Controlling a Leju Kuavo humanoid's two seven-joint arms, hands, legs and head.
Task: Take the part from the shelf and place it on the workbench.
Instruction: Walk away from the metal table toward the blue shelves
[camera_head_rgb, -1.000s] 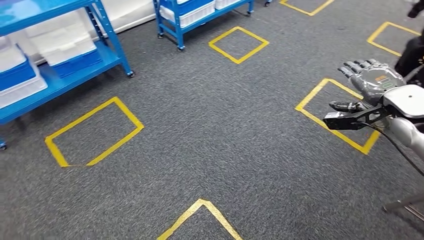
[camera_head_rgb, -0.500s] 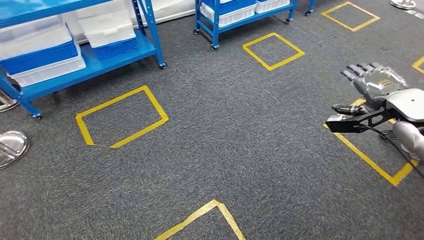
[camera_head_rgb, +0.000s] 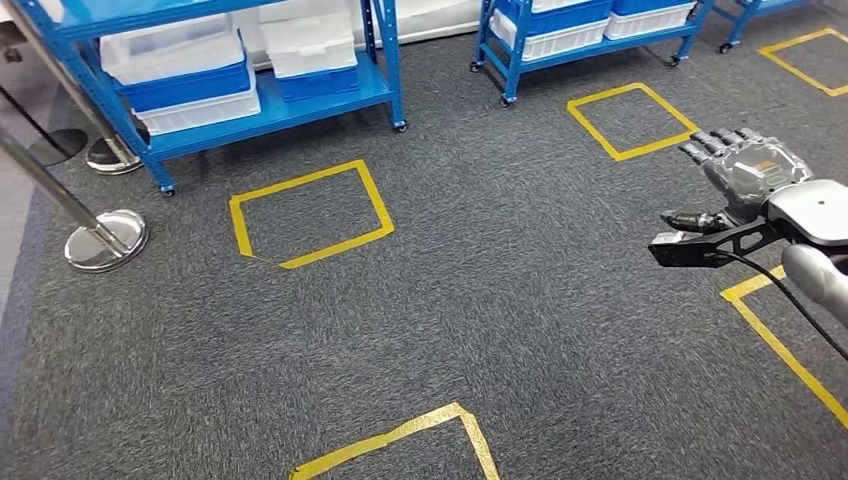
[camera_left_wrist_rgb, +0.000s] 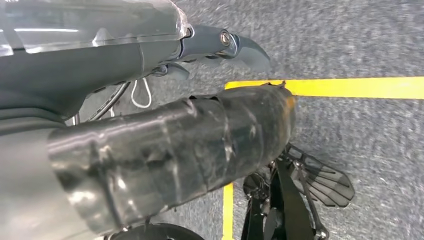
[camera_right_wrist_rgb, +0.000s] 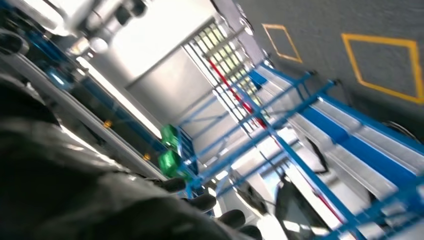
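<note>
The right robot hand (camera_head_rgb: 745, 170) hangs spread and empty at right. The part presumably sits in the bins (camera_head_rgb: 180, 75) on the blue shelf (camera_head_rgb: 270, 112), upper left; probably light, rigid, best gripped by its sides.

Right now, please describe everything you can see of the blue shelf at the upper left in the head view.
The blue shelf is a painted metal rack on small caster wheels, standing on the grey carpet behind a yellow tape rectangle. Its lower deck carries stacked white and blue plastic bins, side by side. An upper deck is cut off by the frame edge. Nothing else touches it; the right robot hand is far from it and holds nothing.
</note>
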